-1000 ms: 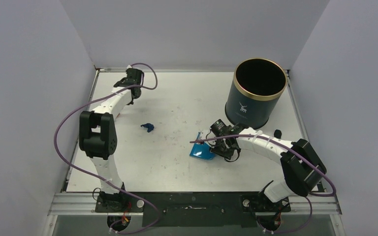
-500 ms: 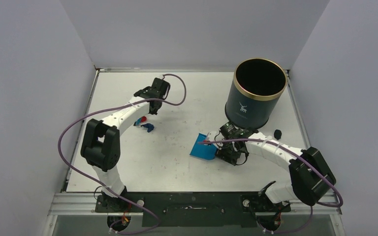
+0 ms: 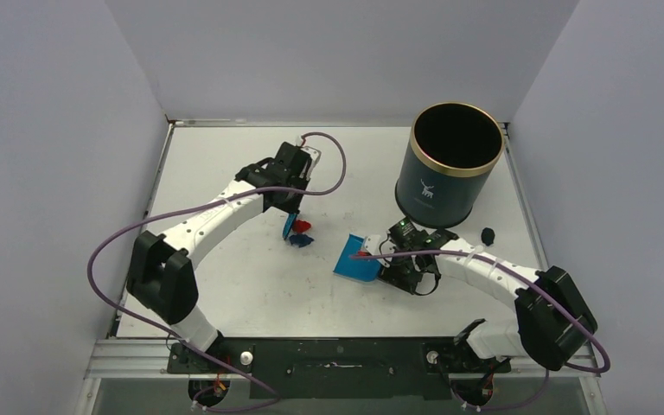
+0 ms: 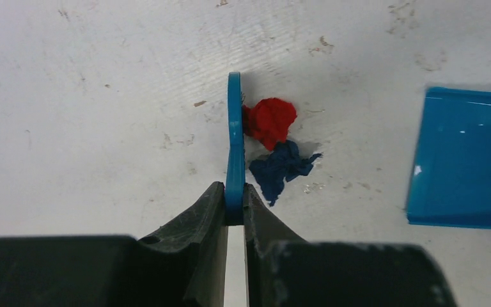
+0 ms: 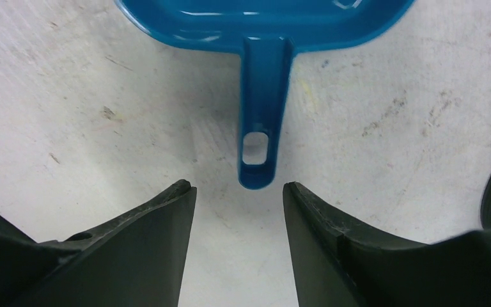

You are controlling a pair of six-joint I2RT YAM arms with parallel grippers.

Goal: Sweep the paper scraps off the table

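My left gripper (image 3: 290, 207) is shut on the blue hand brush (image 4: 234, 141), which shows edge-on in the left wrist view with its head down on the table (image 3: 225, 285). A red paper scrap (image 4: 270, 121) and a dark blue scrap (image 4: 281, 167) lie against the brush's right side; from above the red scrap (image 3: 302, 226) and the blue scrap (image 3: 299, 241) lie mid-table. The blue dustpan (image 3: 354, 259) lies flat to their right. My right gripper (image 5: 239, 188) is open, and the tip of the dustpan handle (image 5: 263, 109) lies just ahead of its fingertips, untouched.
A tall dark bin with a gold rim (image 3: 450, 164) stands at the back right, just behind my right gripper (image 3: 395, 262). A small black object (image 3: 488, 234) lies to the right of the bin. The table's rim runs along the left and far sides.
My left arm has swung the brush from the far left corner to mid-table, pushing the red and blue scraps right towards the dustpan. My right gripper has shifted slightly right behind the dustpan.
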